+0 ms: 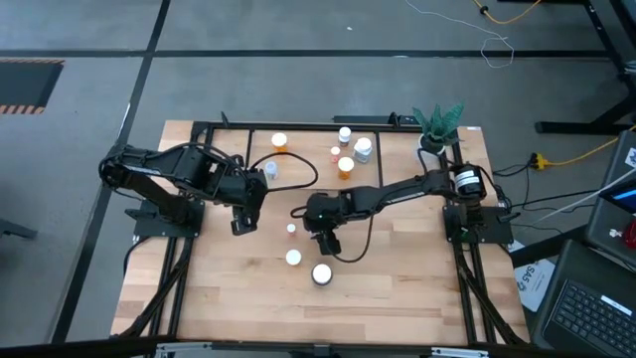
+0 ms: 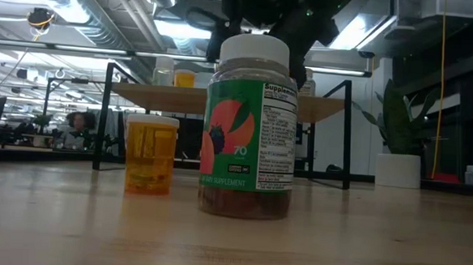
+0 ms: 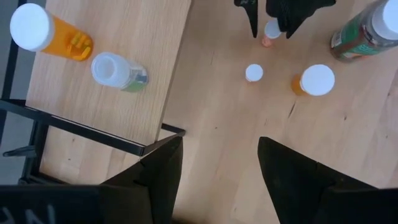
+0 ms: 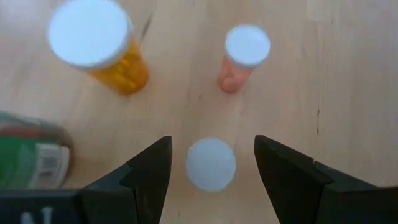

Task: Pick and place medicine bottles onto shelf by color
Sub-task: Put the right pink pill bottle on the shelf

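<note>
Right fingers: the right gripper is spread wide and empty, poised over the tabletop, with a small white-capped bottle lying directly between the two tips.
Beyond the fingers: a slim orange vial stands just past the tips; a wider amber bottle and a green-labelled supplement jar sit off to one side.
Left fingers: the left gripper is also parted, holding nothing, hovering by the shelf edge; an amber bottle and a clear bottle stand on that board.
Step in hand: judged as lining up a pick on the small cap between the right tips.
Next move: probably lower straight, keep the bottle centred, then close; its small size leaves little margin.
High view adds: more bottles grouped on the shelf's far end, near a potted plant.
Low view adds: the jar's label, hidden from above.
</note>
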Robot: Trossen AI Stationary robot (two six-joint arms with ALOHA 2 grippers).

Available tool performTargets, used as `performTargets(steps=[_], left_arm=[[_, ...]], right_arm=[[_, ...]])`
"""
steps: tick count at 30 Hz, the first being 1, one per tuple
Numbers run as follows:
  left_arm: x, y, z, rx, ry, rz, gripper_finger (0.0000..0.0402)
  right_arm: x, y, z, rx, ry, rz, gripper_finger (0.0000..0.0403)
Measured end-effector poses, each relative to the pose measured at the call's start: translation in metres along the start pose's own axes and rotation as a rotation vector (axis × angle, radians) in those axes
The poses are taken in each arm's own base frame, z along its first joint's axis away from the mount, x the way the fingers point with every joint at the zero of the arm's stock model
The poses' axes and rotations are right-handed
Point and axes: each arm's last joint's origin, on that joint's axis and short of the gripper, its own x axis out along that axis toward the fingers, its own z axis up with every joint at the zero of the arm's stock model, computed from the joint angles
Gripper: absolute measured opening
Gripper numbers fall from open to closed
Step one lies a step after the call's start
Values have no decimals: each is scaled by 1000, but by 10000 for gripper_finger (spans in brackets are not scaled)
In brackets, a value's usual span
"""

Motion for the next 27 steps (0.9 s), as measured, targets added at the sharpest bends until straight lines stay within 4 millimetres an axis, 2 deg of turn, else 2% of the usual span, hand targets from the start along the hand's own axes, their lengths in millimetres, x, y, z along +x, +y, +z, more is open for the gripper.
performTargets(steps=[12,23,27], left_arm=[[0,0,0,0,0,0,204],[0,0,0,0,0,0,204],[0,0,0,0,0,0,204]], right_arm=[[6,-1,-3,14,24,-35,226],[5,-1,-6,54,53,-31,122],[-2,2,-3,56,64,44,111]])
